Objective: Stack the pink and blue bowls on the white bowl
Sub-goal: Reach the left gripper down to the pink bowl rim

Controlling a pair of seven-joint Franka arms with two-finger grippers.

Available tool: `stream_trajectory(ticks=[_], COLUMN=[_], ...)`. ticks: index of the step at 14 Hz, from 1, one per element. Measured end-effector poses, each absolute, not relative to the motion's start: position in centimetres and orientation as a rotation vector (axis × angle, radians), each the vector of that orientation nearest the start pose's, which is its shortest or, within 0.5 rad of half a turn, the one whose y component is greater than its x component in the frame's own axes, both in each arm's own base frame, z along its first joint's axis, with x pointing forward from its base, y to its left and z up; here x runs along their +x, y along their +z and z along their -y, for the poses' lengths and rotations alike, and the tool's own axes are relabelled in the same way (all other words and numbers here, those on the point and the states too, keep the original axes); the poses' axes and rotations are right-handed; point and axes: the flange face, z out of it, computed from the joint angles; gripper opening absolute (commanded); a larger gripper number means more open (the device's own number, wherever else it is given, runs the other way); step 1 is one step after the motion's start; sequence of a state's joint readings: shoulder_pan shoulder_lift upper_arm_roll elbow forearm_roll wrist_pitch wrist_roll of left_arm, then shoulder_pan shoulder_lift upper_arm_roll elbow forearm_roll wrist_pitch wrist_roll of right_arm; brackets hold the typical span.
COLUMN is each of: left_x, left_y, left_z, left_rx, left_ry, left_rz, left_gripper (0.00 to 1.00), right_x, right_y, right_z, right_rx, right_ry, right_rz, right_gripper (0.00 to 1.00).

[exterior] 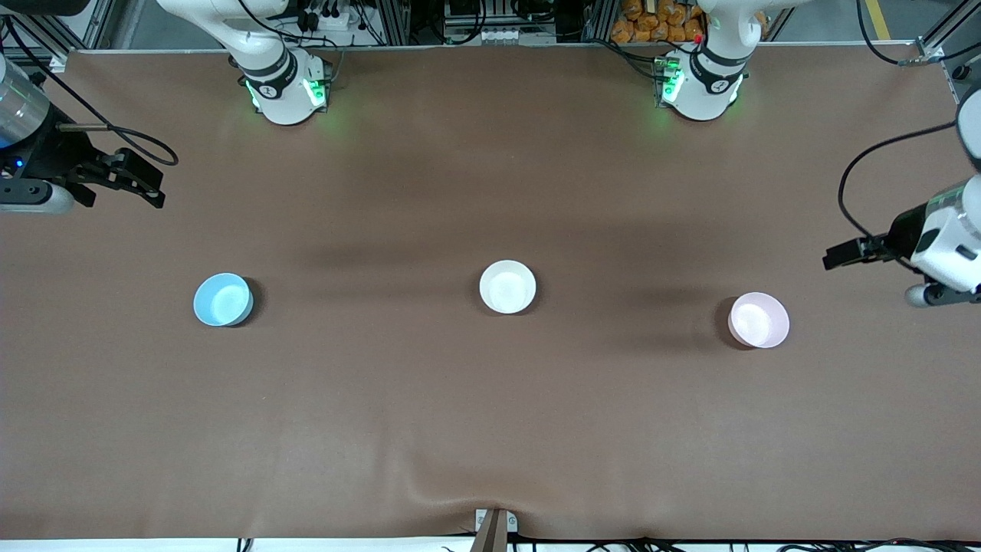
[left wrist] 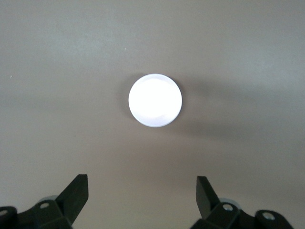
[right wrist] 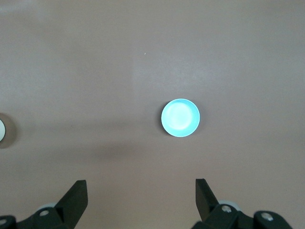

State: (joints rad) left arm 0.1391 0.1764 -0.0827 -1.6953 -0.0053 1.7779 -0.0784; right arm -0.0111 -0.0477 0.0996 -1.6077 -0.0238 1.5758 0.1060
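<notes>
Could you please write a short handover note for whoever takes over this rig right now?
Left gripper: open, empty, in the air at the left arm's end of the table.
Right gripper: open, empty, in the air at the right arm's end of the table.
White bowl: upright at mid-table, nothing in it.
Pink bowl: upright on the table toward the left arm's end, slightly nearer the front camera than the white bowl.
Blue bowl: upright on the table toward the right arm's end.
Done: nothing stacked.
Left: place the pink and blue bowls into the white bowl, one after the other.
</notes>
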Motion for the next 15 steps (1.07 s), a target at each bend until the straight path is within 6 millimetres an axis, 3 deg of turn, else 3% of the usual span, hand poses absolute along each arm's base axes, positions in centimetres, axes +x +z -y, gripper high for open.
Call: stream_trajectory(ticks=[5,10,15], left_x=[61.4,62.0,62.7], left_y=[43.1,38.2,35.2], left_z=[-4.9,-7.8,-9.8], left_rx=[-3.161,-3.167,-3.171], left_ry=[0.058,0.029,0.004], left_rz=[0.161,0.147,0.129], left_gripper=[1.00,1.00,1.00], right_x=[53.8,53.8,53.8], right_y=[63.4,63.4,63.3], right_z=[-4.7,-4.6,-4.8], right_rx=[-3.168,-3.168,-3.142], right_ry=[-0.029,-0.029,-0.025], right_rz=[-0.028,-0.028,-0.031], right_gripper=[1.00,1.00,1.00])
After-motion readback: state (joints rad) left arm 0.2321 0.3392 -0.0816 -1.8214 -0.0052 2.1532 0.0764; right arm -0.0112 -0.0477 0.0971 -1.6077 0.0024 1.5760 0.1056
